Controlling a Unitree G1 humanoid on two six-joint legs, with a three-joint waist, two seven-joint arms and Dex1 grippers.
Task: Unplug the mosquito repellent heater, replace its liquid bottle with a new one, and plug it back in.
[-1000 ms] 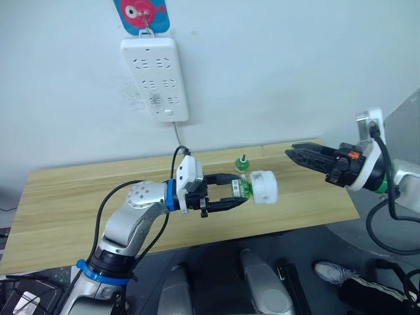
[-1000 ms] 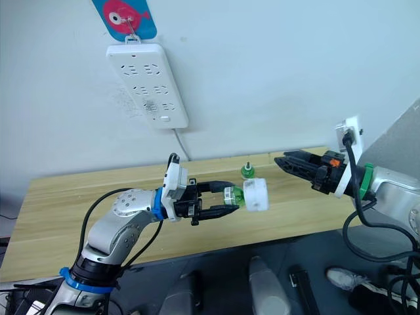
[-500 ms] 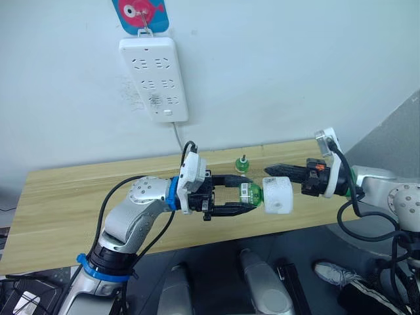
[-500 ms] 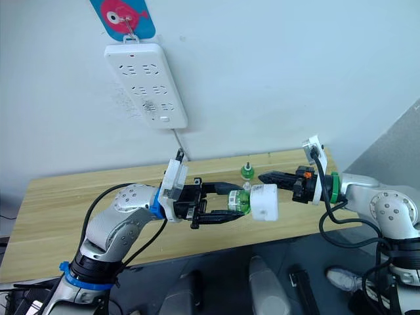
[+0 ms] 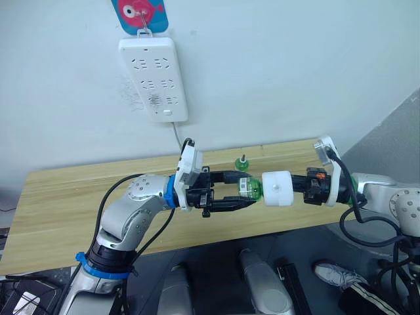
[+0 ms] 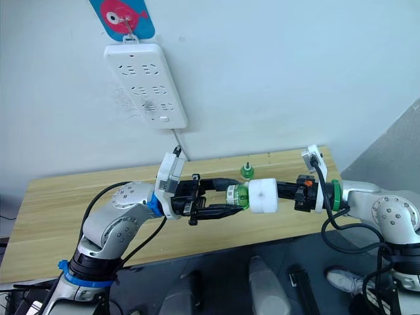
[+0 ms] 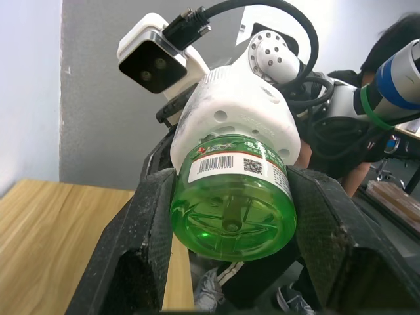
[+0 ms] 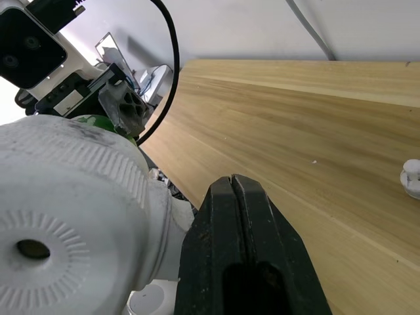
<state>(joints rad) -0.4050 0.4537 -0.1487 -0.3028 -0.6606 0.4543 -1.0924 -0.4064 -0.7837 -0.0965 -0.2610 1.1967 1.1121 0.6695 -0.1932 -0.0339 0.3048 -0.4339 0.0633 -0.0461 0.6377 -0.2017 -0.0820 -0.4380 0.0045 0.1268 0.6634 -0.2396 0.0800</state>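
Two hands meet over the front edge of the surface [image 5: 79, 197], and the heater [image 5: 277, 188] hangs in the air between them. The left hand [image 5: 246, 191] is clamped on the green bottle [image 7: 231, 209], one black finger on each side of its round belly, with the white heater screwed on at the far end. The right hand [image 8: 239, 197] has its two fingers pressed flat together, nothing between them, tips at the heater's side at about three o'clock from it. A spare green bottle [image 5: 241, 164] stands on the surface behind, near twelve o'clock, and the strip [image 5: 153, 79] hangs on the wall above.

The heater looks light, hard and smooth, a rounded shell that will likely slip under a pinch on its curve. Better to take it across the ribbed top or the flatter flanks, firmly enough to twist. The bottle looks rigid but slick, so the belly grip should resist turning only if squeezed well. Its wick is probably fragile, so pull straight.
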